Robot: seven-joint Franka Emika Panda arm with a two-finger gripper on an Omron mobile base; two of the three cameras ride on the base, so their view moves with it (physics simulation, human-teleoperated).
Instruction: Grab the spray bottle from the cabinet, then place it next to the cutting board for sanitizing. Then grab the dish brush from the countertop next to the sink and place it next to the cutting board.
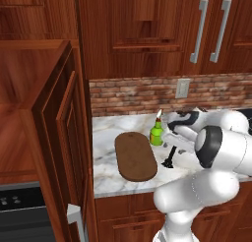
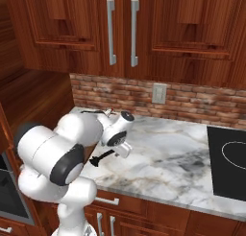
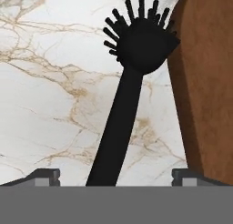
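Kitchen: reddish-brown wooden cupboards fill the top of both base views, over a red brick wall strip and a white-grey veined marble countertop (image 1: pixel 106 133).
Gripper: in the hand view the gripper (image 3: pixel 116 175) shows two fingertips (image 3: pixel 43 175) set wide apart at the bottom corners, with bare marble between each tip and the brush handle; neither tip touches it, so nothing is held.
Dish brush: one black dish brush (image 3: pixel 129 82) lies on the marble; in the hand view its handle runs up from bottom centre to a flared bristle head near the top, the head just beside the board's edge. In the left base view it is a small dark shape at centre right (image 1: pixel 169 157).
Cutting board: one dark brown cutting board (image 1: pixel 135 156) lies flat at the centre of the left base view; in the hand view it is cut off by the right edge.
Spray bottle: one lime-green spray bottle (image 1: pixel 156 134) stands upright just right of the board's far end, above the brush in the frame.
Cabinet: one tall cabinet (image 1: pixel 29 88) at the left, its door (image 1: pixel 66 152) swung open toward the camera.
Upper cupboard handles: two grey vertical bars, side by side.
Wall socket: one, on the brick.
Hidden: the white arm blocks the board and bottle in the right base view.
Cooktop: one black panel, cut off at the right edge of the right base view.
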